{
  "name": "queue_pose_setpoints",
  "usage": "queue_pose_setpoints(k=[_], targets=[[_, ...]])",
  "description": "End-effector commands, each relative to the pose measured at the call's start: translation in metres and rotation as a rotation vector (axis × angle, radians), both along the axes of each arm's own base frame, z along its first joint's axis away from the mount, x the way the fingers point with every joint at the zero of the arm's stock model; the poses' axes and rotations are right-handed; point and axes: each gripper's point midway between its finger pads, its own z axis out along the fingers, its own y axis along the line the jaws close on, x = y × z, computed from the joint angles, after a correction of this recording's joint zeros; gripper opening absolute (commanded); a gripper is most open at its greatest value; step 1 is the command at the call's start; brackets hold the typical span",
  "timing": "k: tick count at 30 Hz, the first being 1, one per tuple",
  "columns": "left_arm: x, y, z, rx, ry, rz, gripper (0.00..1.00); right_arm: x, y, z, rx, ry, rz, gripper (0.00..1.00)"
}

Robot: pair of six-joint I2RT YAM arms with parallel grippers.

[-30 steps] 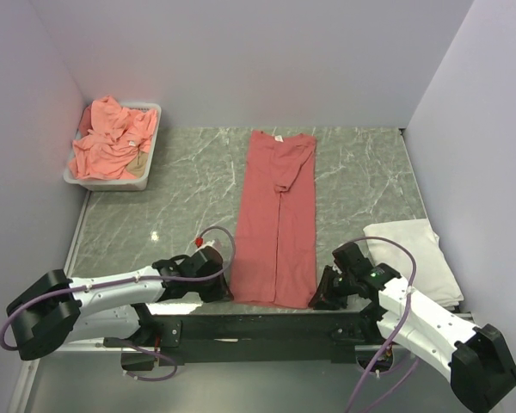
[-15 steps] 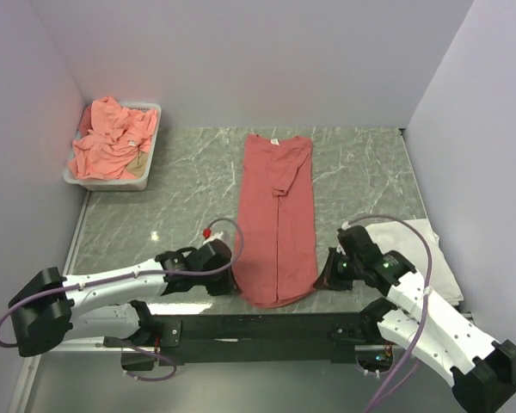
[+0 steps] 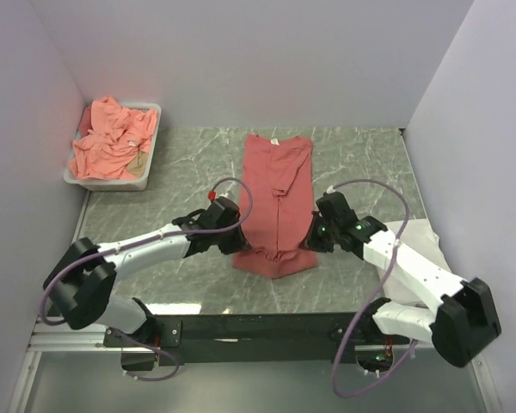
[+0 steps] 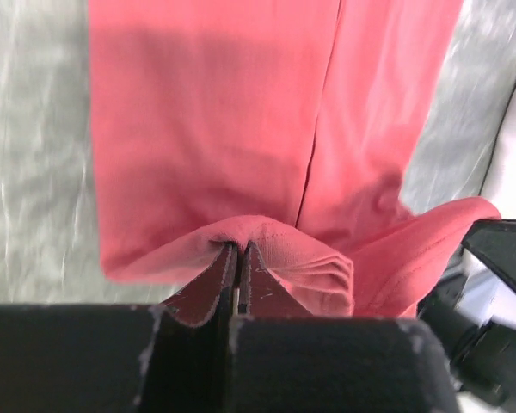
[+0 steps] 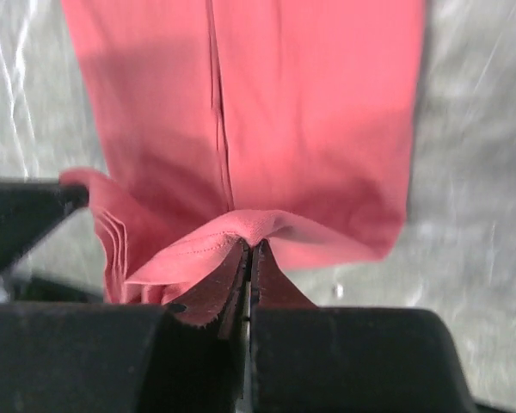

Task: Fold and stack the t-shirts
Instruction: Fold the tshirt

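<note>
A coral-red t-shirt (image 3: 275,194), folded into a long narrow strip, lies down the middle of the table with its collar at the far end. Its near hem is lifted and doubled back over the strip. My left gripper (image 3: 237,244) is shut on the hem's left corner, which bunches around the fingertips (image 4: 238,249). My right gripper (image 3: 310,242) is shut on the right corner, the cloth (image 5: 241,228) draped over its tips (image 5: 252,248). Several more salmon-pink t-shirts (image 3: 112,142) lie crumpled in a tray. A white folded garment (image 3: 421,249) sits at the right, partly behind the right arm.
The white plastic tray (image 3: 148,163) stands at the back left corner. Lilac walls close in the grey marbled table (image 3: 172,189) on three sides. A black rail (image 3: 258,331) runs along the near edge by the arm bases.
The right gripper has shut on the hem. Both grippers have lifted the shirt's near hem and carried it away from the near edge toward the collar, so the strip now doubles over itself.
</note>
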Motion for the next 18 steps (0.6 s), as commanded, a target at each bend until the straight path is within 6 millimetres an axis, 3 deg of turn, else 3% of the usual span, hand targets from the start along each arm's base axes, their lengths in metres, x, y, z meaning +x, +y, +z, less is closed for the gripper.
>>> queue_pose_setpoints(k=[1, 6, 18], targets=[[0.038, -0.019, 0.023, -0.061, -0.093, 0.022, 0.01, 0.056, 0.001, 0.017, -0.062, -0.161, -0.088, 0.00], [0.066, -0.026, 0.022, -0.074, -0.101, 0.070, 0.01, 0.088, 0.000, 0.002, -0.126, -0.158, -0.138, 0.00], [0.133, -0.014, 0.027, -0.017, -0.165, 0.193, 0.01, 0.150, -0.012, -0.007, -0.167, -0.169, -0.222, 0.00]])
